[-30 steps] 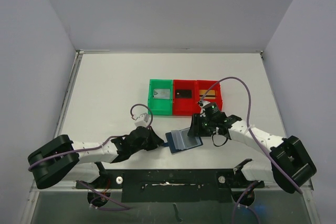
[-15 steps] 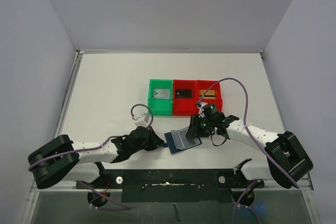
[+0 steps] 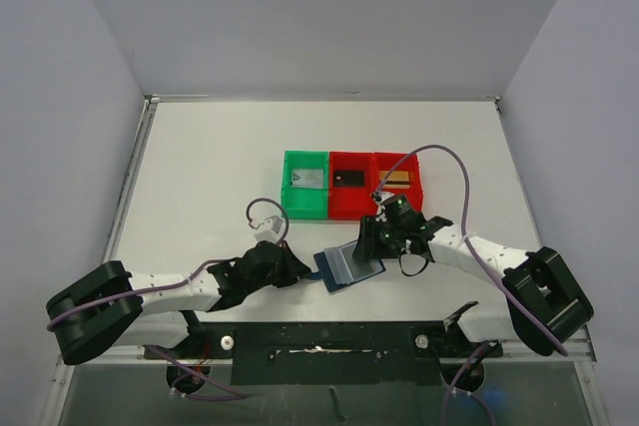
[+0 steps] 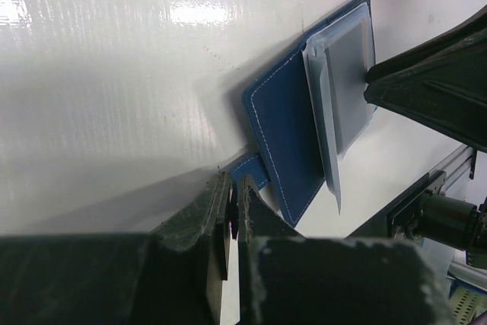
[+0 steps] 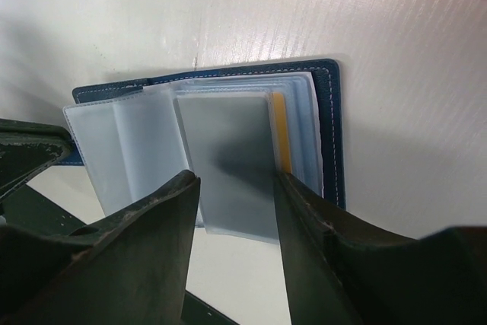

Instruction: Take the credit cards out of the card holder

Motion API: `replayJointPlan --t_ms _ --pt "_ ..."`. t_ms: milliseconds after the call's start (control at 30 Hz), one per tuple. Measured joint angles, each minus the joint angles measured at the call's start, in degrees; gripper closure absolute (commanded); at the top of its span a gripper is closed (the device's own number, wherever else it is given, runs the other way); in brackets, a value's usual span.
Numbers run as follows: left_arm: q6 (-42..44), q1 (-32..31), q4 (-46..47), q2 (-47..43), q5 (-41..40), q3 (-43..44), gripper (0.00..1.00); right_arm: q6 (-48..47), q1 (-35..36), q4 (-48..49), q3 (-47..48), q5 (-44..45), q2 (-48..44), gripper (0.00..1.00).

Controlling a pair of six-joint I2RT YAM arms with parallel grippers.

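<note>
The left claw [image 4: 234, 207] is clamping the open card holder [image 4: 285, 135] by its tab on the bench [image 4: 114, 74], while the right claw [image 5: 232, 211], jaws apart, is straddling a clear pocket [image 5: 228, 150]; the next move is probably pinching the orange-edged card [image 5: 280, 131].

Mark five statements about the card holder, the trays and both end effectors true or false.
1. The card holder lies open on the table. True.
2. The left end effector hangs open, clear of the holder. False: it is shut on the holder's closure tab.
3. The green tray holds a silver-grey card. True.
4. The black card lies in the green tray. False: it lies in the middle red tray.
5. The right end effector stands open over the clear pockets. True.
</note>
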Motion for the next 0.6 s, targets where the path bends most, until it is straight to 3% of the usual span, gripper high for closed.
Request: replayJointPlan --t_ms 133,333,600 --pt "0.0 0.0 -0.3 -0.3 -0.1 0.0 1.0 0.0 0.4 -0.5 0.4 0.8 0.0 0.5" --pt "0.0 0.0 -0.3 -0.2 -0.1 0.0 1.0 -0.3 0.5 -0.4 0.5 0.2 0.2 0.55" --pt "0.0 0.0 0.0 1.6 0.0 0.0 1.0 0.9 0.3 3.5 -1.5 -6.8 0.0 0.59"
